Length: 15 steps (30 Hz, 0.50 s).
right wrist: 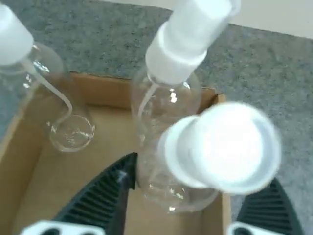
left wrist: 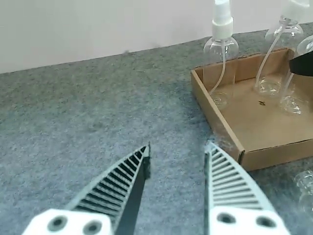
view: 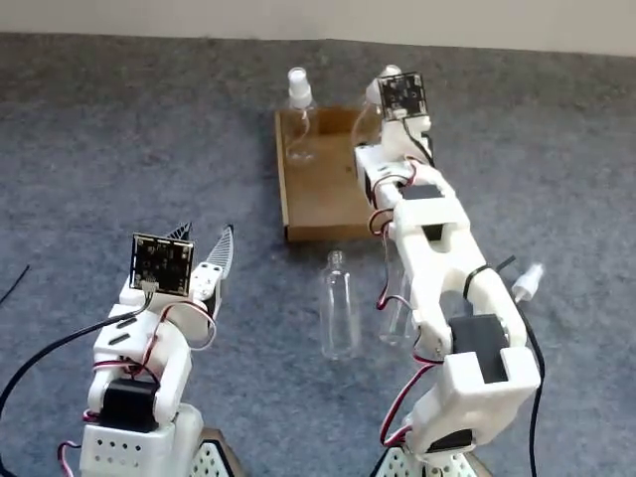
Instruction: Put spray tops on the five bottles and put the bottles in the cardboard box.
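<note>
Bottle (right wrist: pixel 168 191) stands upright inside the box (right wrist: pixel 98 90), long axis vertical, spray top (right wrist: pixel 220 147) uppermost, enclosed by the right pincer (right wrist: pixel 200 171); whether it is clamped cannot be told. Left pincer (left wrist: pixel 177 155), apart, hangs over the worktop (left wrist: pixel 73 112) near the box.

Grey short-pile carpet (view: pixel 119 129) over the whole table top, from near edge to far edge and out to left and right, faintly mottled in lighter and darker grey. Behind its far edge, a plain pale wall (view: pixel 149 15), meeting the carpet in a nearly straight line, highest at the left. At the left edge, on the near half of the carpet, a thin black cable (view: pixel 12 285), lying slantwise and cut off by the frame.
</note>
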### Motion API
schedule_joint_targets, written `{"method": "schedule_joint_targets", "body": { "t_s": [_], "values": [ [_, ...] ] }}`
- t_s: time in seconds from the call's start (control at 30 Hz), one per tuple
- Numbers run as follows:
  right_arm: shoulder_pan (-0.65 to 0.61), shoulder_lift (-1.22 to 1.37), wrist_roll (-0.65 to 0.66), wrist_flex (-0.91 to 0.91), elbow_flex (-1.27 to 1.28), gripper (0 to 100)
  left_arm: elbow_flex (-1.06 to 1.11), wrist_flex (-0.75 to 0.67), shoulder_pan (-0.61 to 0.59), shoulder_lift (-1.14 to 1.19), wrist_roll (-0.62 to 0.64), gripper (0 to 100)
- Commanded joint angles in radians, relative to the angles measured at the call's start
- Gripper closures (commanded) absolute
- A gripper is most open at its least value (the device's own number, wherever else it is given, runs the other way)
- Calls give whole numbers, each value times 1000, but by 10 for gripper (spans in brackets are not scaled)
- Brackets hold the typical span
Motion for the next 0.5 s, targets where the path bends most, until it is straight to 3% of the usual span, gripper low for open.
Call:
{"method": "schedule_joint_targets", "body": {
  "t_s": [0.0, 0.47],
  "values": [
    [4, -16, 9, 85, -77, 721, -4, -3, -7, -10, 5, 839],
    [4, -18, 9, 309, -317, 721, -4, -3, -10, -10, 5, 839]
  ]
}}
